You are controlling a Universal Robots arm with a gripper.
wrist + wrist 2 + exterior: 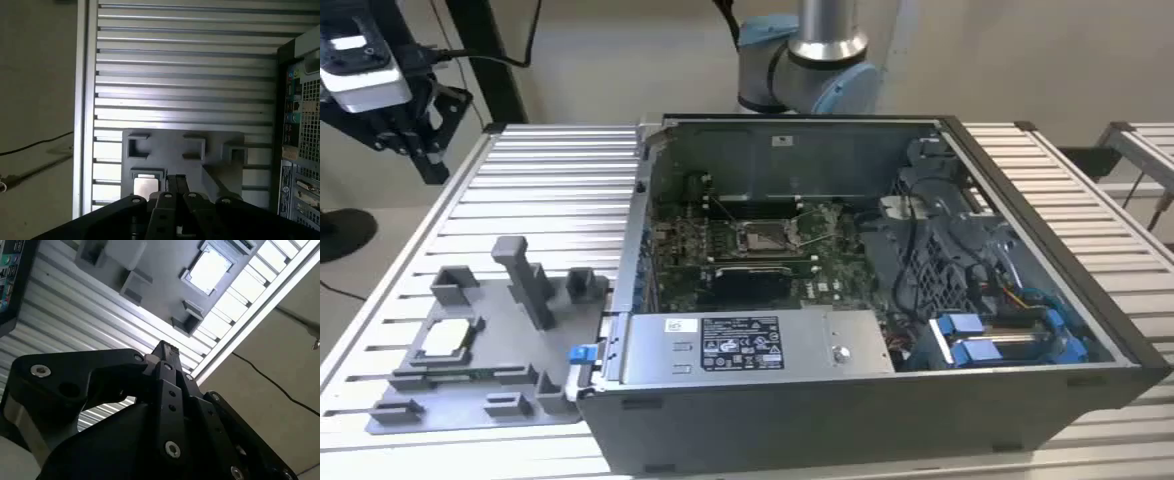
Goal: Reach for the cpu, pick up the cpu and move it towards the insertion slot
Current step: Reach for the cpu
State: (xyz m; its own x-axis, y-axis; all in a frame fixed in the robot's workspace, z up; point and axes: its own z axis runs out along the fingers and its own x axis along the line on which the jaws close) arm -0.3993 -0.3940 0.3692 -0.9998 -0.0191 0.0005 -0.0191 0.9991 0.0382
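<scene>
Step in hand, by our judgement: the reach. The hand (163, 346), closed and empty, hangs above the desk (75, 335), well apart from the cpu (209, 271) seated in its grey fixture (165, 295). Grasping calls for parted fingers.

Silvery cpu (447, 338) on grey fixture (460, 405) beside computer case (854, 400), hand (407, 140) well apart

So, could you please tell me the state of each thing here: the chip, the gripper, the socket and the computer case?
chip: lying flat in the grey holder, silvery face up, not held.
gripper: shut, empty, raised, apart from the chip.
socket: inside the case, nothing near it; lever position too small to judge.
computer case: open, side panel off.
</scene>
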